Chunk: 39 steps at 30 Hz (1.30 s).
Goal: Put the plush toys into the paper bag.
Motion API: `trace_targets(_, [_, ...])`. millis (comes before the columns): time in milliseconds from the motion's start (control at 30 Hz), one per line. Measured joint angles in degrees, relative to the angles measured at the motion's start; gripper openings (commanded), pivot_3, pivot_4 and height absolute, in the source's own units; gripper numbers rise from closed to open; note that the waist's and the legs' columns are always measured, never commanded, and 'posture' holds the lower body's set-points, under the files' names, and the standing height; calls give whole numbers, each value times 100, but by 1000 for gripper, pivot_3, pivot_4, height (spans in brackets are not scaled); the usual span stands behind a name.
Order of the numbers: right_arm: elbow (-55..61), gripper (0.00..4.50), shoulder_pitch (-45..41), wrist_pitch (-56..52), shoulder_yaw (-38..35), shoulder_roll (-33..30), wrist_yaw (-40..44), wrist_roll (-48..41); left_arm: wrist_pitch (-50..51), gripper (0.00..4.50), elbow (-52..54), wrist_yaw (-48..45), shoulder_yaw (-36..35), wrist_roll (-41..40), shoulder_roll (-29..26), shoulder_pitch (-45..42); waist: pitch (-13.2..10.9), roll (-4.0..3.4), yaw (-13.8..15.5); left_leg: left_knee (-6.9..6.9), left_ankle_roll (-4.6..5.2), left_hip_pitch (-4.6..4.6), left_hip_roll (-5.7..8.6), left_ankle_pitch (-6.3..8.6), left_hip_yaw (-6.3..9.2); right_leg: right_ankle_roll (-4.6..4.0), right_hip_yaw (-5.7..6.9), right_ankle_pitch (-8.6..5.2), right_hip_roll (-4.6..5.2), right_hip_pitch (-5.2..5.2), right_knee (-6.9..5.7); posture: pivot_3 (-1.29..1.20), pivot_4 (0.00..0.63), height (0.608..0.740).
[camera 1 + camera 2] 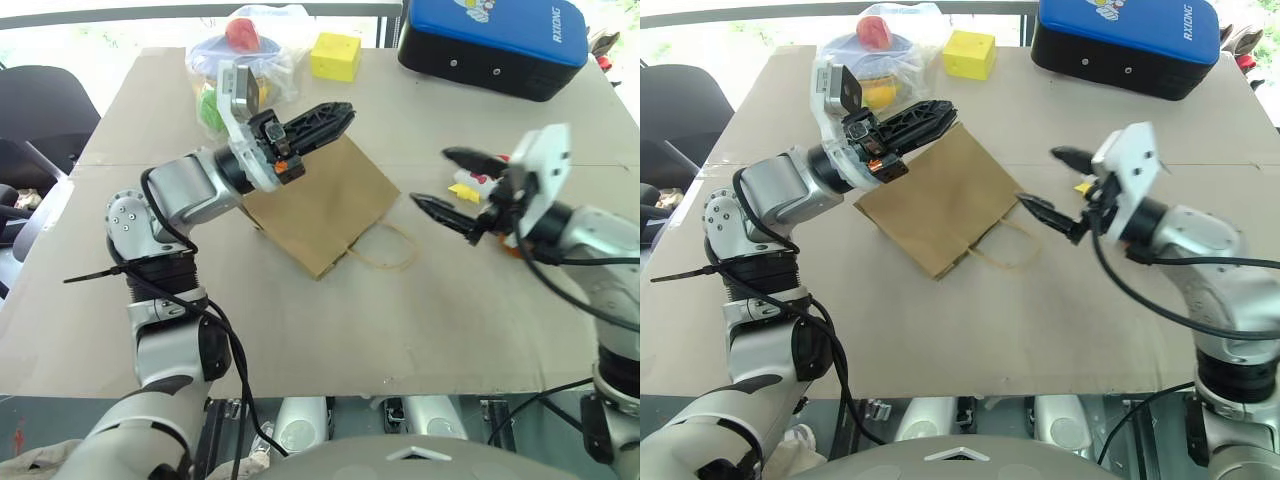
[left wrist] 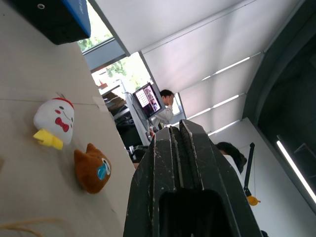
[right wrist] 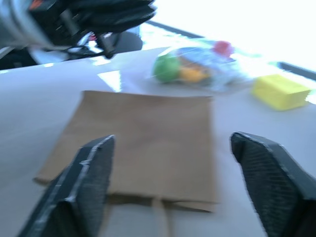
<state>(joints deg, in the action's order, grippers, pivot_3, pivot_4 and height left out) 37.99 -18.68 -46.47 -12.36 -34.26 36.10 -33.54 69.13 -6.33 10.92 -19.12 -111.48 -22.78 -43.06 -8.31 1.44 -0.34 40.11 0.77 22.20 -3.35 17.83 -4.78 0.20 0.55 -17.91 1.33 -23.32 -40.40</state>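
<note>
The brown paper bag (image 1: 320, 205) lies flat on the table, its cord handles (image 1: 385, 250) toward me. My left gripper (image 1: 322, 120) is shut and empty, hovering over the bag's far corner. To the right of the bag my right gripper (image 1: 430, 176) is open, nothing between its fingers, raised above the table and pointing toward the bag (image 3: 148, 133). The white chicken plush (image 2: 53, 121) and the brown bear head (image 2: 94, 168) lie side by side on the table; in the head views the chicken (image 1: 468, 186) peeks out from behind my right gripper.
A blue-and-black case (image 1: 495, 45) stands at the far right. A yellow block (image 1: 334, 56) and a clear bag of colourful plastic toys (image 1: 245, 50) sit at the far edge, behind my left gripper. A black chair (image 1: 40, 110) stands off the table's left side.
</note>
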Motion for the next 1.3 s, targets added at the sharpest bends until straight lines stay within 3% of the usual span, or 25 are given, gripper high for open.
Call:
trace_targets(100, [37, 4390, 366, -228, -277, -428, -99, 5, -84, 0, 652, -721, 390, 976, -504, 367, -1, 2, -49, -3, 0, 1, 3, 0, 2, 0, -8, 0, -7, -1, 6, 0, 150, 729])
trace_targets(133, [40, 4500, 493, -240, -218, -505, -95, 7, -136, 686, 1175, -1457, 759, 1775, -1020, 552, -3, 2, -73, -13, 0, -4, 6, 0, 5, 0, -18, 0, -18, -2, 11, 0, 150, 729])
trace_targets(167, [45, 4500, 575, -247, -210, -515, -93, 5, -125, 950, 1512, -1921, 968, 2188, -1352, 655, -5, -1, -77, -22, -1, -10, 9, 0, 9, 0, -27, 0, -26, -2, 16, 0, 150, 729])
trace_targets(267, [41, 4500, 776, -198, -181, -514, -53, -66, -1143, 2356, 2884, -4594, 2108, 4267, -2802, 1123, -3, -18, -54, -85, -12, -39, 26, -7, 7, -1, -41, 0, -27, 2, 45, 0, 150, 729])
trace_targets(333, [45, 4500, 976, -97, -160, -535, 80, -112, -2322, 3313, 3107, -5816, 2941, 5818, -3088, 1301, -6, -38, 10, -85, -12, -38, 27, -7, 7, -1, -39, 0, -27, 6, 48, 0, 150, 729])
trace_targets(400, [121, 4500, 1136, -14, -159, -602, 216, -184, -3040, 4372, 2979, -6353, 3437, 6729, -3082, 1400, -10, -40, 68, -83, -12, -31, 26, -7, 12, -1, -40, 0, -31, 5, 51, 0, 150, 729])
trace_targets(433, [179, 4500, 1220, 19, -169, -649, 292, -248, -3329, 4449, 2877, -6539, 3652, 7108, -3067, 1398, -11, -40, 93, -82, -11, -31, 27, -7, 11, -1, -42, 0, -34, 5, 52, 0, 150, 729])
trace_targets(567, [460, 4500, 1599, 122, -265, -878, 614, -556, -4695, 4449, 2022, -7110, 4497, 8881, -2720, 1360, -13, -37, 121, -77, -3, -22, 28, -2, 14, 0, -45, 0, -38, 4, 58, 0, 150, 729])
trace_targets(667, [511, 4500, 1710, 174, -399, -919, 579, -620, -5452, 4449, 1380, -7236, 4766, 9604, -2328, 1223, -16, -31, 123, -75, 2, -20, 27, 0, 17, 0, -44, 0, -33, 3, 56, 0, 150, 729])
trace_targets(700, [557, 4500, 1760, 176, -427, -928, 544, -626, -5739, 4223, 1075, -7251, 4849, 9858, -2135, 1157, -16, -31, 129, -75, 4, -16, 28, 1, 21, 0, -39, 0, -35, 2, 57, 0, 150, 729])
trace_targets(767, [681, 4500, 1887, 183, -455, -935, 467, -642, -6255, 3606, 578, -7268, 4954, 10242, -1789, 1128, -16, -29, 123, -71, 5, -14, 27, 2, 25, 0, -40, 0, -33, 2, 57, 0, 150, 729])
trace_targets(800, [756, 4500, 2032, 180, -486, -934, 405, -656, -6636, 3068, 312, -7308, 4957, 10367, -1562, 1097, -16, -28, 122, -71, 5, -12, 26, 2, 28, 0, -40, 0, -31, 2, 58, 0, 150, 729])
trace_targets(967, [959, 4500, 2327, 193, -682, -934, 219, -711, -7317, 1129, -150, -7507, 4908, 10554, -1306, 1082, -14, -29, 127, -70, 6, -14, 26, 2, 33, 2, -34, 2, -25, 4, 52, 0, 150, 729])
trace_targets(1000, [1002, 4500, 2441, 204, -705, -932, 190, -714, -7344, 489, -236, -7514, 4840, 10567, -1231, 1089, -14, -29, 122, -70, 7, -15, 26, 3, 35, 4, -34, 4, -25, 4, 51, 0, 150, 729])
trace_targets(1033, [1038, 4500, 2506, 210, -719, -932, 167, -717, -7335, 237, -268, -7538, 4774, 10558, -1191, 1090, -14, -29, 117, -70, 7, -15, 26, 3, 36, 5, -34, 4, -26, 4, 50, 0, 150, 729])
trace_targets(1300, [1100, 4500, 2745, 390, -794, -887, -35, -716, -6954, 106, -341, -7891, 4269, 10230, -1034, 1197, -14, -29, 101, -68, 6, -15, 26, 2, 54, 5, -37, 4, -35, 4, 51, 0, 150, 729])
